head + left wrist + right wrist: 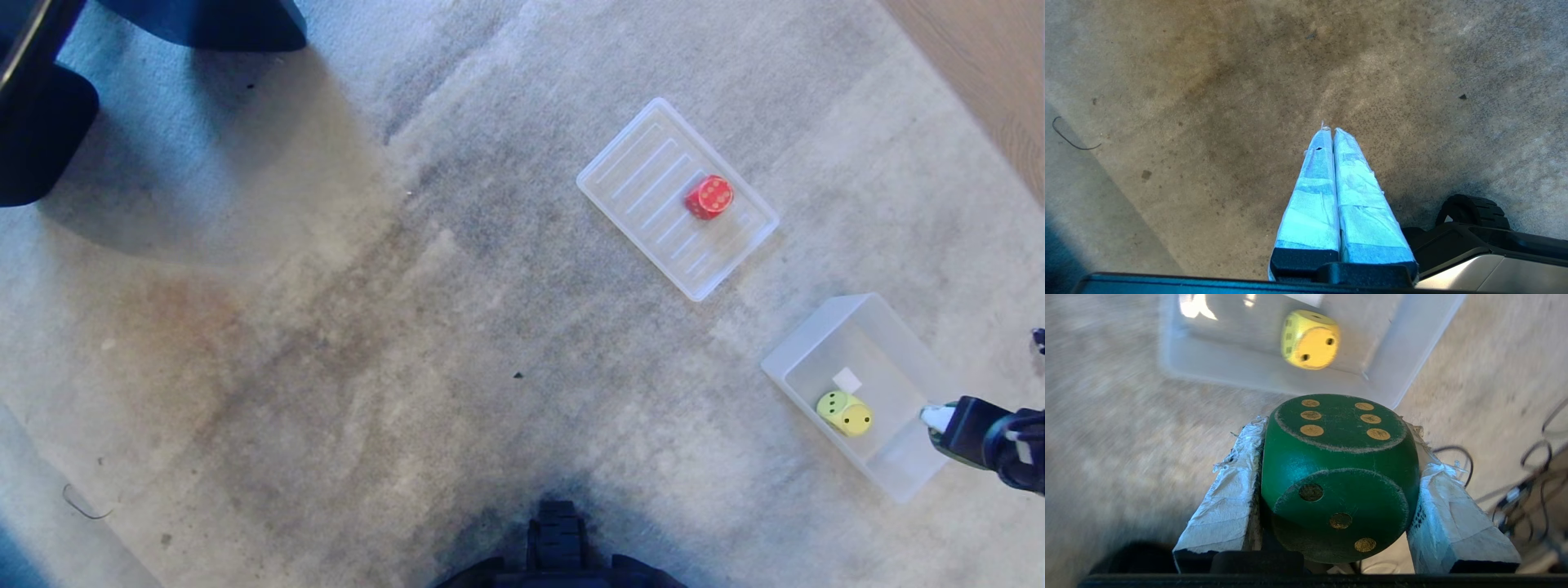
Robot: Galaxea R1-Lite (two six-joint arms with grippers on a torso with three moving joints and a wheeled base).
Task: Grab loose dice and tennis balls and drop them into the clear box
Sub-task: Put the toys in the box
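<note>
A dark green die (1339,477) sits between the taped fingers of my right gripper (1335,426), which is shut on it. In the head view that gripper (937,418) comes in from the right edge, at the near right side of the clear box (894,371). A yellow die (846,412) lies inside the box and also shows in the right wrist view as the yellow die (1310,339) beyond the green one. A red die (709,197) rests on the flat ribbed tray (645,175). No tennis balls are in view. My left gripper (1329,130) is shut and empty above bare carpet.
Dark furniture (41,122) stands at the far left. Wooden floor (980,65) borders the carpet at the far right. My base (559,539) shows at the near edge. Loose cables (1527,477) lie right of the box. A small white square (847,379) sits in the box.
</note>
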